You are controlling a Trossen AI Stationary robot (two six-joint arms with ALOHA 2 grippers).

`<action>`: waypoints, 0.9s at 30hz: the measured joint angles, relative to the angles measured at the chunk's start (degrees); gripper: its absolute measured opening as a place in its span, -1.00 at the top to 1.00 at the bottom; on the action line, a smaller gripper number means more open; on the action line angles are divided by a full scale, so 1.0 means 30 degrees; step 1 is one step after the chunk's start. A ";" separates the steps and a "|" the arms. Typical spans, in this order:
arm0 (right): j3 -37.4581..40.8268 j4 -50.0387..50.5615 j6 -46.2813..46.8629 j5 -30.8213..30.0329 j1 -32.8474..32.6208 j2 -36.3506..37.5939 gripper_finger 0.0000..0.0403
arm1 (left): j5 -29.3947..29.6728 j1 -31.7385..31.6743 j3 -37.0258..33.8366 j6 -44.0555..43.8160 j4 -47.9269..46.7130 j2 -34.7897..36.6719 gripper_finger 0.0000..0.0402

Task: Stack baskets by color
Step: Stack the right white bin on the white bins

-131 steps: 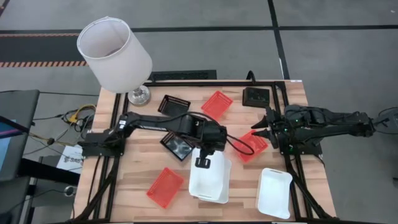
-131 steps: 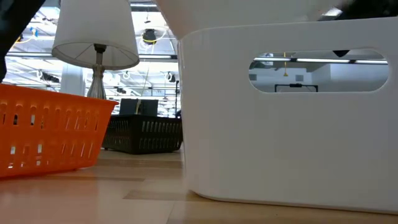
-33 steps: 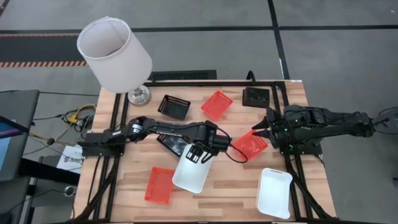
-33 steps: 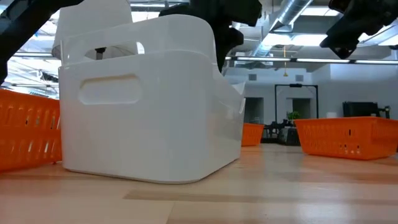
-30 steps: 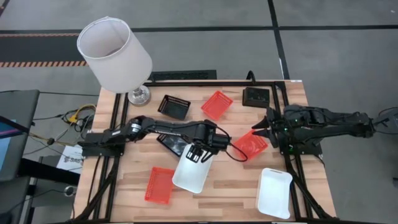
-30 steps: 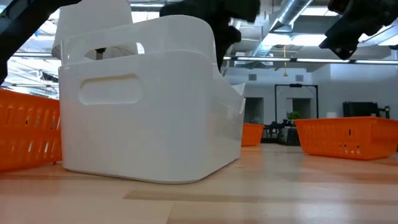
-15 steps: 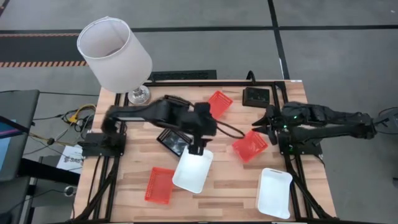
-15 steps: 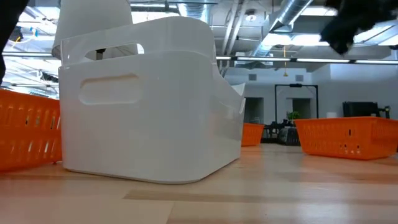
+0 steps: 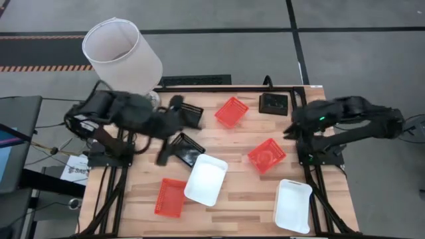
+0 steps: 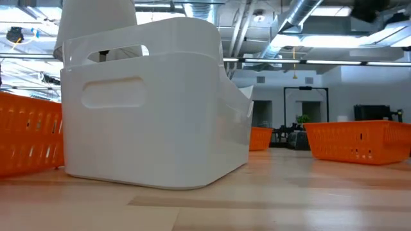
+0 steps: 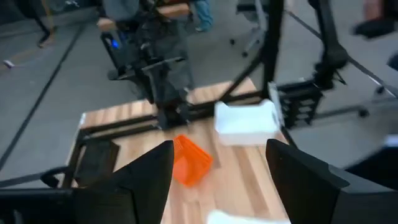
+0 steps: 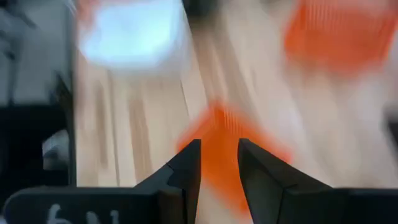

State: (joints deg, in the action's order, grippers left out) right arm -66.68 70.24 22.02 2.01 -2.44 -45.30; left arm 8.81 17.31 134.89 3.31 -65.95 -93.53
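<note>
- Facing the nearest orange basket point(image 9: 267, 155), the right gripper point(image 12: 219, 144) has it straight ahead and below its fingertips, towards the middle of the surface point(image 9: 239, 199). This basket is the likeliest next pick.
- That basket's long axis runs on a slant across the boards, so I judge the gripper would need to take it across a short wall or a long rim.
- The right gripper's fingers stand a narrow gap apart, with nothing between them.
- The left gripper point(image 11: 219, 149) is spread wide and empty. It sits well apart from that basket, so the right arm is clearly the nearer one.
- Orange baskets number three: the one before the right gripper, a far orange basket point(image 9: 232, 111) beyond it, and a near orange basket point(image 9: 171, 197) well off towards the left arm's side.
- Black baskets number three: a corner black basket point(image 9: 273, 103) near the right gripper, a middle black basket point(image 9: 186, 149), and a far black basket point(image 9: 189, 113) partly hidden by the left arm.
- White shows in two places from above:
  - a central white stack point(image 9: 206, 179), which the low view shows as one basket nested in another;
  - a lone white basket point(image 9: 293, 204) near the right arm's base.
</note>
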 joint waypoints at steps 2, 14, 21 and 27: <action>0.0420 0.1967 0.1814 0.0064 -0.0691 -0.0756 0.38 | 0.0813 0.1159 -0.0001 -0.0415 -0.0645 0.0243 -0.22; 0.3424 0.1200 1.1210 0.2440 -0.8594 -0.3614 0.39 | 1.1057 0.8202 -0.3229 -0.5195 -0.3564 0.0410 -0.22; 0.3433 -0.2882 1.6507 0.0607 -1.3659 -0.5456 0.39 | 1.3243 0.9248 -0.9502 -0.8166 -0.0777 0.1246 -0.22; 0.3433 -0.5065 1.9099 -0.0686 -1.6296 -0.8330 0.39 | 1.4484 0.8898 -1.5994 -0.8891 0.5748 0.2673 -0.22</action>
State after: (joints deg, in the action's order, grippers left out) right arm -56.38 55.04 79.32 -0.05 -51.33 -70.29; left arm 52.26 44.01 86.91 -23.37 -48.71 -85.51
